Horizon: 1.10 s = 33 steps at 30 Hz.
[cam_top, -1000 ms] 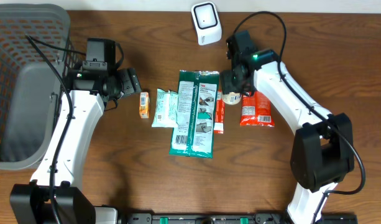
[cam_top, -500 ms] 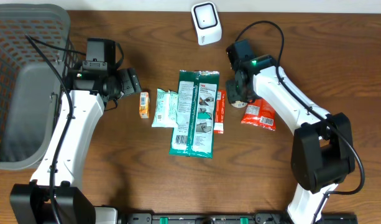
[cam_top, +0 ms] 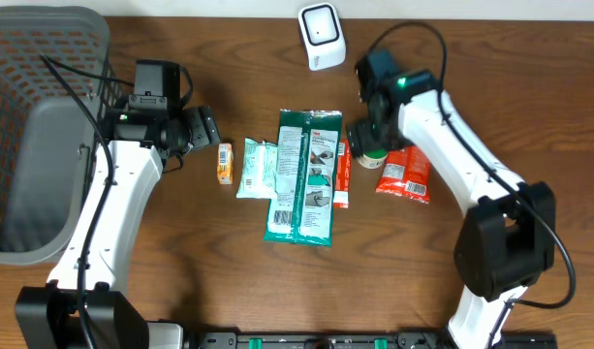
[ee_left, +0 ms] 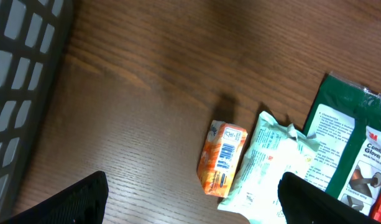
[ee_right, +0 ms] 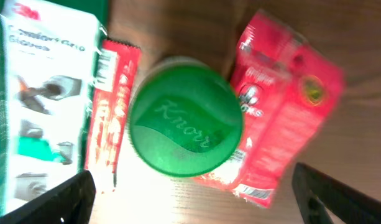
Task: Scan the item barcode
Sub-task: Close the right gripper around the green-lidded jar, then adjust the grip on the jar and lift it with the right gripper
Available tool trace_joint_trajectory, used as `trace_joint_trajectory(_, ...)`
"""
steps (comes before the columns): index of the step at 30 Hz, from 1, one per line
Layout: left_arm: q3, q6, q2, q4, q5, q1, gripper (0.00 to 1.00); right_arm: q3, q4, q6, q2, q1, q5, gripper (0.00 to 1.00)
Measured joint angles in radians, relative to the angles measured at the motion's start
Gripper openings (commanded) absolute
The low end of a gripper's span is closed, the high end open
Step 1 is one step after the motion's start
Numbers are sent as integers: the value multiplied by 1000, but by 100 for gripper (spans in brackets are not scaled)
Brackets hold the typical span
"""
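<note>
The jar (ee_right: 185,134) is standing on the brown wood table (cam_top: 180,252), beside a red pack (ee_right: 283,118). The right gripper (ee_right: 191,173) is hanging over it, jaws wide apart. The left gripper (ee_left: 192,179) is gaping too, empty.

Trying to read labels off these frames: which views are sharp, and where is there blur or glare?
Overhead: evenly lit and sharp, though print is tiny. Left wrist: the orange box and its barcode are fairly crisp. Right wrist: the green lid is legible, the red pouch smeared, with a bright patch below the lid.
</note>
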<state>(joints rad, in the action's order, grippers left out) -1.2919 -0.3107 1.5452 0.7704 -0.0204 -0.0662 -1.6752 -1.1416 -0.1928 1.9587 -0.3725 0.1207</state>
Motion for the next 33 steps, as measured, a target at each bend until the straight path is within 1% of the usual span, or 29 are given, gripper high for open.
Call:
trace_joint_trajectory(4, 0, 0, 0, 1, 0, 0, 88, -164, -114, -16, -19, 2, -15, 99)
trace_joint_trajectory(7, 0, 0, 0, 0, 0, 0, 88, -221, -159, -26, -39, 11, -45, 99)
trace_joint_trajectory(14, 0, 0, 0, 0, 0, 0, 88, -230, -180, -33, -16, 45, -98, 99)
trace_joint_trajectory(24, 0, 0, 0, 0, 0, 0, 88, -230, -179, -29, 161, 54, -126, 98)
trace_joint_trajectory(33, 0, 0, 0, 0, 0, 0, 88, -230, -179, -26, 225, 54, -126, 97)
